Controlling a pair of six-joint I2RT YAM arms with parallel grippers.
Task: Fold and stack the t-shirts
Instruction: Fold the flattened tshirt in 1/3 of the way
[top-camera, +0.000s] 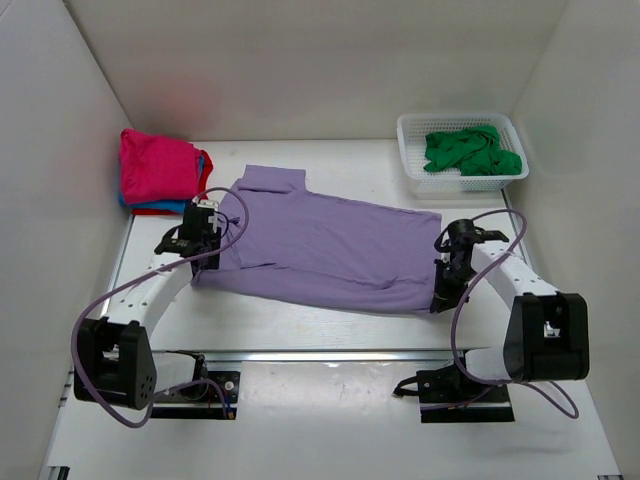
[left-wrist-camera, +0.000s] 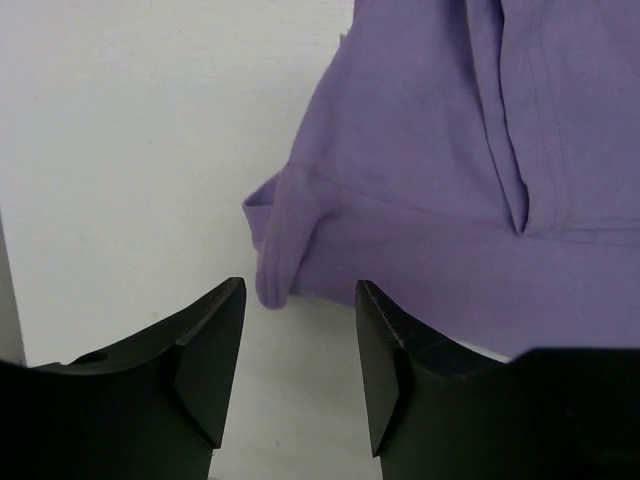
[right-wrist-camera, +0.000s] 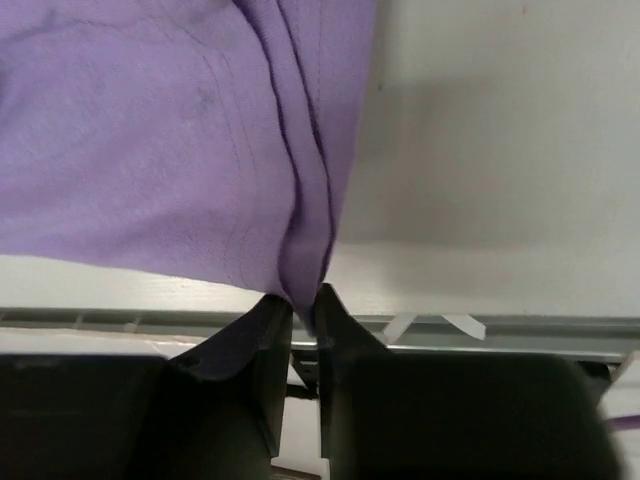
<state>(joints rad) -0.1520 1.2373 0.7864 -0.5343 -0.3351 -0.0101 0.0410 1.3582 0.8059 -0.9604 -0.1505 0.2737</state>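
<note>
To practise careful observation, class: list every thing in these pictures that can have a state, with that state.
lilac t-shirt: spread out on the table, one end pinched.
green t-shirt: crumpled in the basket.
magenta t-shirt: folded, topmost of three.
red t-shirt: folded, under the magenta t-shirt.
blue t-shirt: folded, under the magenta t-shirt too.
basket: upright, holding the green t-shirt.
left gripper: open, empty.
right gripper: shut on the lilac t-shirt.

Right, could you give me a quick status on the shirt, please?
Left pincer open, empty, beside lilac shirt. Right pincer shut on its near corner. Folded stack, basket well clear.
</note>
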